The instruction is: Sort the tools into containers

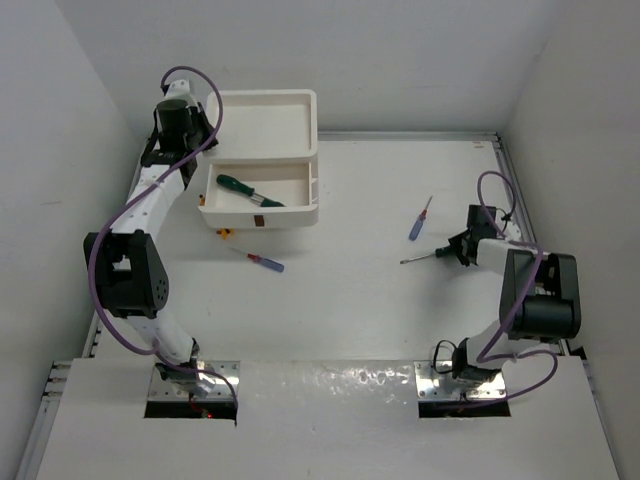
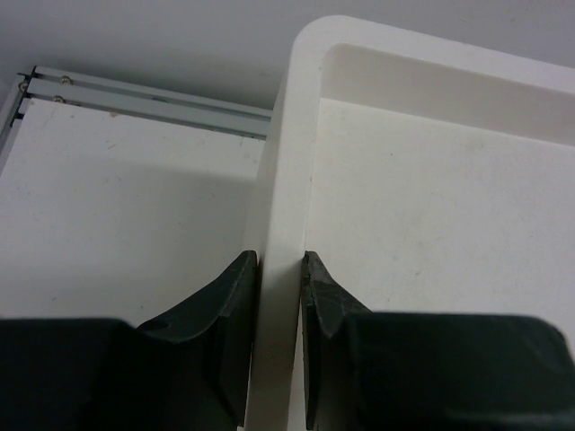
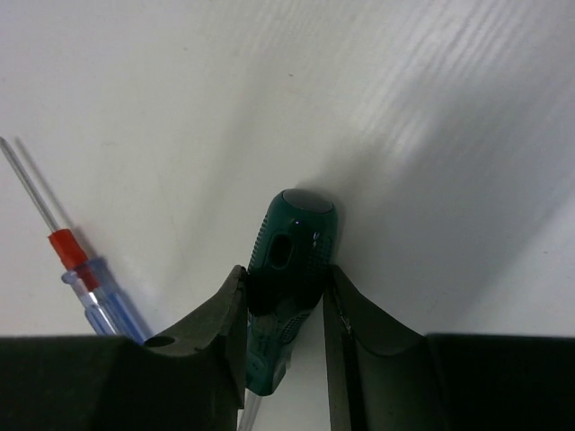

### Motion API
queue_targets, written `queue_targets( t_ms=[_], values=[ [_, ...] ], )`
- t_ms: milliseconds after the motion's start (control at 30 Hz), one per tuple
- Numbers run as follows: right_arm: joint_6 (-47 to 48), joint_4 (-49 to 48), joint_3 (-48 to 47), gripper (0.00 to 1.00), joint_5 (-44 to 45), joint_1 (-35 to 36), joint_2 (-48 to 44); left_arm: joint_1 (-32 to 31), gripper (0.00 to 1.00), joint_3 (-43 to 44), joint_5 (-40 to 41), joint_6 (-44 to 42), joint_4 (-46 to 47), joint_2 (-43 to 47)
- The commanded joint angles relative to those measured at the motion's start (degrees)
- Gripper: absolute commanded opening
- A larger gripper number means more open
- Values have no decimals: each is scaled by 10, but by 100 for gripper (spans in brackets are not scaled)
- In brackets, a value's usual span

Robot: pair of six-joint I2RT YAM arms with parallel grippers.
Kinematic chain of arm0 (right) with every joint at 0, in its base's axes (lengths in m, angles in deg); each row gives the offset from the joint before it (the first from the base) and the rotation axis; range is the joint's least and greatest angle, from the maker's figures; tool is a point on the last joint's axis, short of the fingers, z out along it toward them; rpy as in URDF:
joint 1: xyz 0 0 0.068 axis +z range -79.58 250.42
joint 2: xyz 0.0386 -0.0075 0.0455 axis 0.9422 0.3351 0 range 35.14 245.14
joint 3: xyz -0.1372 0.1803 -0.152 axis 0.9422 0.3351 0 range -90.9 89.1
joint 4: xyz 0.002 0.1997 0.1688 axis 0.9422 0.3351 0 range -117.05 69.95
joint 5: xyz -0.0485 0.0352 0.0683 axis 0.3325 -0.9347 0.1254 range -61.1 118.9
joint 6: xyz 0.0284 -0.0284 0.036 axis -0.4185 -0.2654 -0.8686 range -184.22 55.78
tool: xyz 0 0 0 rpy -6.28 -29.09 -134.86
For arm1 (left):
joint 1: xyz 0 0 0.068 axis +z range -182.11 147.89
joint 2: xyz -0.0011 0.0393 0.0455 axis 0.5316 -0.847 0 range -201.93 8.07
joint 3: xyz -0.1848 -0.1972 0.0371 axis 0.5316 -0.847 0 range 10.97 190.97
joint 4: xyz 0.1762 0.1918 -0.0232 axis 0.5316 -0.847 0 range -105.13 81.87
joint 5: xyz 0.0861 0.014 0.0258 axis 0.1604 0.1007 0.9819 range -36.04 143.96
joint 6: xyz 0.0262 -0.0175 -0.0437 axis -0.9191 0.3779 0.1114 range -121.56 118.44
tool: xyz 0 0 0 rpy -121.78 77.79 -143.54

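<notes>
The white box stands at the back left, its hinged lid open. A green screwdriver (image 1: 245, 190) lies inside the box. My left gripper (image 1: 196, 122) is shut on the left rim of the box's raised lid (image 2: 280, 180), one finger on each side of the wall. At the right, my right gripper (image 1: 461, 248) is low on the table, shut on the handle of a stubby dark green screwdriver (image 3: 292, 256); its shaft (image 1: 418, 258) points left. A blue-and-red screwdriver (image 1: 420, 218) lies just beyond it, also visible in the right wrist view (image 3: 90, 287).
Another blue-and-red screwdriver (image 1: 266, 261) lies on the table in front of the box. A small yellow-orange tool (image 1: 225, 234) sits at the box's front left corner. White walls close in the left, back and right sides.
</notes>
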Motion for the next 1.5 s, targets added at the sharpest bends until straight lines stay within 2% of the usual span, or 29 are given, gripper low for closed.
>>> queue_targets(
  t_ms=[0, 167, 300, 433, 600, 767, 900, 1000, 1133, 1267, 1467],
  values=[
    [38, 10, 17, 0, 21, -5, -23, 9, 0, -7, 18, 10, 9, 25],
    [106, -10, 4, 0, -17, 4, -91, 9, 0, -8, 19, 11, 8, 22],
    [109, 49, -22, 0, 47, 44, -186, 9, 0, -4, 24, 13, 11, 19],
    [129, 67, -79, 0, 131, 131, -284, 9, 0, -4, 21, 14, 13, 18],
    [110, 46, -130, 0, 172, 205, -308, 10, 0, -6, 21, 12, 12, 13],
    [104, -56, -192, 0, 192, 342, -262, 9, 0, -3, 27, 11, 10, 7],
    [132, -137, -286, 0, 216, 451, -161, 9, 0, -3, 31, 9, 6, 5],
    [156, -168, -340, 0, 232, 499, -97, 9, 0, -4, 35, 1, 3, 5],
    [167, -211, -394, 0, 268, 543, -36, 9, 0, -3, 37, -2, 4, 1],
    [148, -272, -403, 0, 316, 581, 32, 9, 0, -2, 33, 1, 6, -4],
    [81, -265, -489, 0, 356, 602, 158, 9, 0, -4, 35, -1, 5, -7]
  ],
)
